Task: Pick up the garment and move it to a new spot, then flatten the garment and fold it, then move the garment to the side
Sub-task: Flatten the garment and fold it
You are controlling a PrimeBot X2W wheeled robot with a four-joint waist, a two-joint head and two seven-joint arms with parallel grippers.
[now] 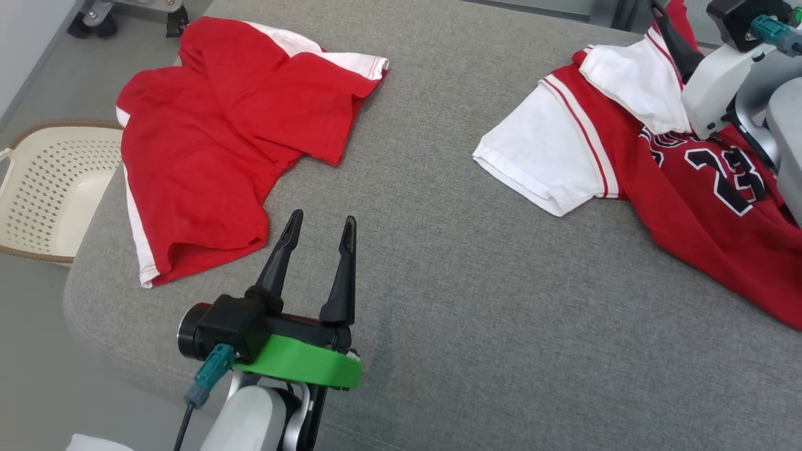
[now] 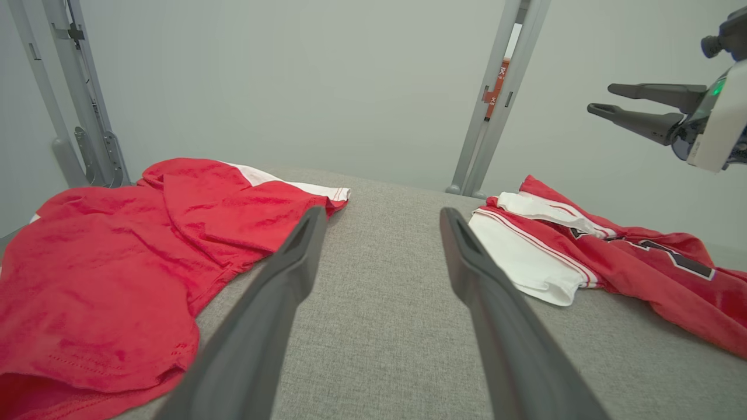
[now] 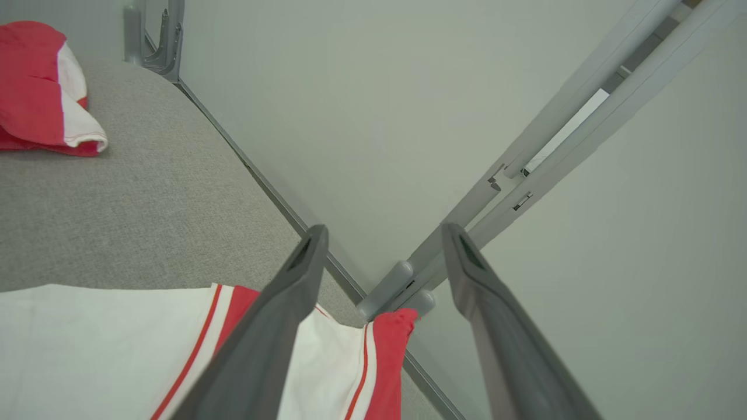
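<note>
Fingers (image 1: 279, 257) of left gripper (image 1: 321, 224) spread, empty. We log them at seven o'clock in head view, over bare grey table (image 1: 451, 294), tips pointing toward twelve. Right gripper (image 3: 382, 233) likewise spread, gripping nothing, at one o'clock, raised above the far edge of the jersey (image 1: 695, 188). Jersey is red with white sleeves and number 23, and lies rumpled on the table at two to three o'clock. We note a red shirt (image 1: 207, 138) at ten o'clock and a pale basket (image 1: 56, 181) beside the table at nine.
</note>
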